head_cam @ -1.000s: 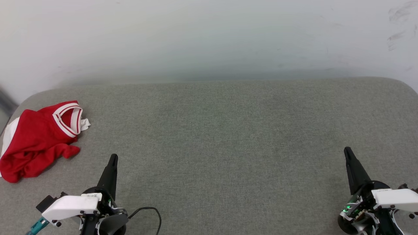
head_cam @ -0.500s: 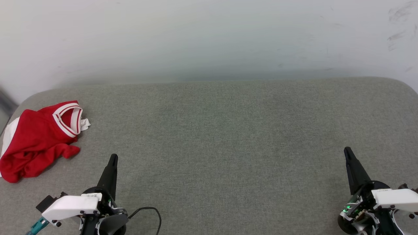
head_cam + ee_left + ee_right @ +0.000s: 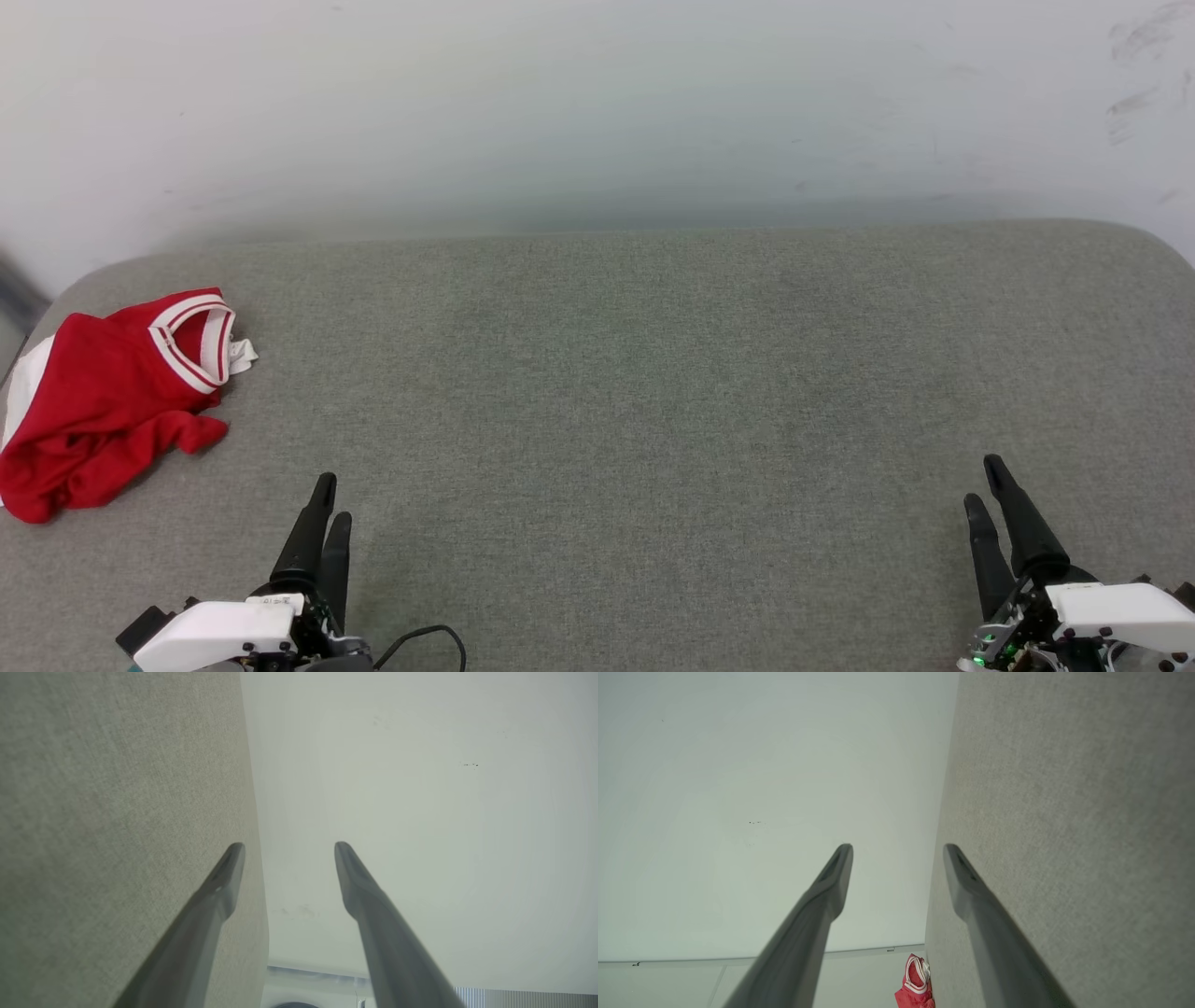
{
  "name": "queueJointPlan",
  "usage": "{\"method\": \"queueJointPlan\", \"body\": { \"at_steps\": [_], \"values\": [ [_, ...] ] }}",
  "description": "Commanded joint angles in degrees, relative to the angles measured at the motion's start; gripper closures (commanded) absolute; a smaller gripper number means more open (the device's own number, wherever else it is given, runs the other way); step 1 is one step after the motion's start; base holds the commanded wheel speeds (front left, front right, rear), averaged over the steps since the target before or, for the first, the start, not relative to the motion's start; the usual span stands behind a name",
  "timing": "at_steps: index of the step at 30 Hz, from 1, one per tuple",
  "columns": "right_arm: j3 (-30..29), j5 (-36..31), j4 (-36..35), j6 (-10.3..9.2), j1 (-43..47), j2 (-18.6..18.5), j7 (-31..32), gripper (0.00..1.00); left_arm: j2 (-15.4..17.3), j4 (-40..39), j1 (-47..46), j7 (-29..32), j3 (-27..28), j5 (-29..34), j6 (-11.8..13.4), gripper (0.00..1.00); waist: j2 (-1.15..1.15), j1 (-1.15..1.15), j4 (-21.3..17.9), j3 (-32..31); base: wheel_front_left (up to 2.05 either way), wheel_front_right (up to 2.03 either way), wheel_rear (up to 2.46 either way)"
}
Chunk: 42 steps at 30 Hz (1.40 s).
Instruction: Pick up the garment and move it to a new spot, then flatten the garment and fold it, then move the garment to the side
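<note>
The garment (image 3: 103, 401), a red T-shirt with a striped collar and a bit of white sleeve, lies crumpled at the far left of the grey padded surface (image 3: 653, 373); the right wrist view catches it small at the bottom (image 3: 916, 987). My left gripper (image 3: 331, 499) stands open at the lower left, right of and nearer than the garment, apart from it, with nothing between its fingers (image 3: 219, 891). My right gripper (image 3: 985, 485) is open at the lower right, far from the garment, its fingers (image 3: 831, 882) empty.
A pale wall (image 3: 597, 112) rises behind the surface's back edge. The surface's left edge runs just beside the garment. A black cable (image 3: 425, 635) loops by my left wrist.
Both grippers have drawn back toward the bottom of the head view and opened, so both fingers of each now show spread. The garment has not moved.
</note>
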Motion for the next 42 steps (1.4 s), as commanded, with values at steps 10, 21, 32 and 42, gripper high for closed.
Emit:
{"method": "queueJointPlan", "body": {
  "at_steps": [10, 21, 32, 42],
  "values": [
    [0.84, -4.27, -2.38, 0.02, -0.19, -0.07, -3.25, 0.00, 0.12, -3.58, 0.47, -3.12, 0.07, 2.76, -0.05, 0.00, 0.00, 0.00, -0.04, 0.07, 0.00, 0.00, 0.00],
    [0.65, -19.46, -3.82, 0.03, -0.72, -0.08, -5.96, 0.00, 0.14, -4.86, 0.62, -5.82, 5.15, 12.75, -0.07, 0.00, 0.00, 0.00, -0.06, 0.18, 0.00, 0.00, 0.00],
    [1.17, -36.67, -8.04, 0.03, -1.09, -0.08, -8.14, 0.00, 0.17, -10.35, 0.51, -8.00, 7.97, 25.40, 0.93, 0.00, 0.00, 0.00, -0.02, 0.39, 0.00, 0.00, 0.00],
    [3.65, -56.40, -12.90, 0.03, -1.26, -0.09, -10.12, 0.00, 0.19, -17.32, 2.46, -9.98, 2.14, 39.94, 4.43, 0.00, 0.00, 0.00, -0.05, 0.69, 0.00, 0.00, 0.00]
  ]
}}
